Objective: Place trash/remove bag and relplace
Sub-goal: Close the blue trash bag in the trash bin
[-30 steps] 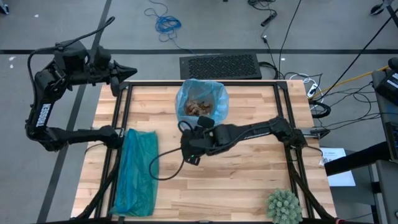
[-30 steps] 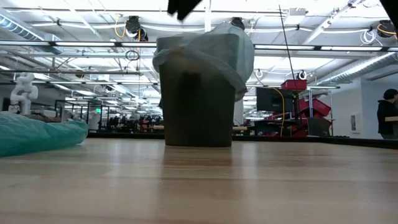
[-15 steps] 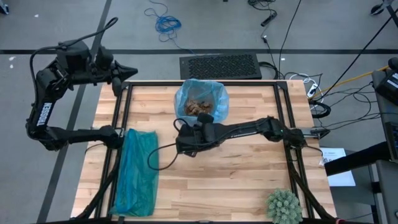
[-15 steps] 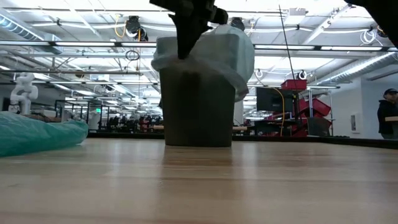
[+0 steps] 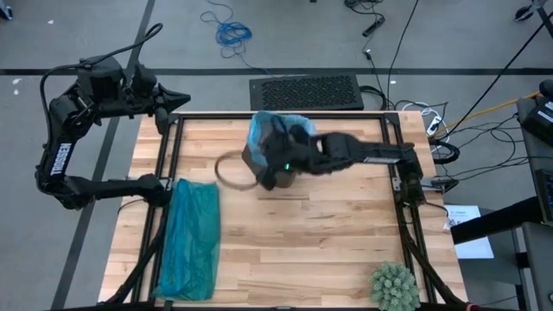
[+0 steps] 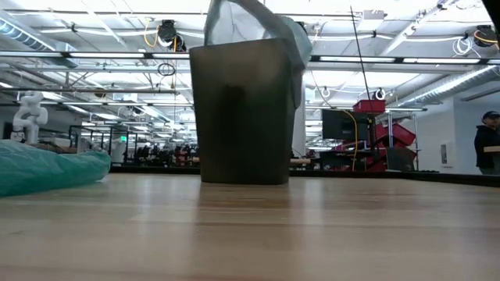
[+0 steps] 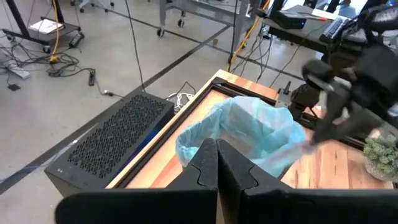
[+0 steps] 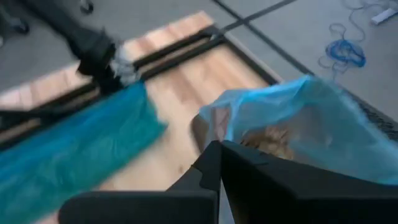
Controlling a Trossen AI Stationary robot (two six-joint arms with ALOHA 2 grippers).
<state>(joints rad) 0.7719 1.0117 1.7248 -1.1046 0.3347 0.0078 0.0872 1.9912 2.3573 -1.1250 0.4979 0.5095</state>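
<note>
From above, the pale blue bag (image 5: 270, 128) sat at the far middle of the wooden counter (image 5: 285, 250), lining a small dark bin whose body was mostly hidden under the right arm. The right end effector (image 5: 270, 149) hung over the bag's near left edge, blurred; its fingers were pressed together, though this view did not make clear whether plastic was caught between them. The left end effector (image 5: 181, 101), also pressed together and holding nothing, waited off the far left corner of the counter. A teal-green bag (image 5: 190, 238) lay lengthwise along the left side, and a spiky green ball (image 5: 395, 285) sat at the near right corner. A dark perforated box (image 5: 307, 91) lay on the floor just beyond the far edge.

At counter height, the dark bin (image 6: 244, 113) stood upright in the middle, with the bag (image 6: 293, 47) drawn up above its rim and draped down its right side. The teal-green bag (image 6: 47, 165) lay low at the left. A person (image 6: 488, 140) stood far off at the right of the room.

From the left wrist, the closed left fingers (image 7: 217, 168) pointed toward the bag (image 7: 249, 134), its mouth open, with the right arm blurred beside it.

From the right wrist, the closed right fingers (image 8: 221, 165) sat just by the bag's rim (image 8: 298, 118), and brown crumpled trash (image 8: 270, 140) showed inside the bag. The teal-green bag (image 8: 68, 149) lay beyond, well apart.
</note>
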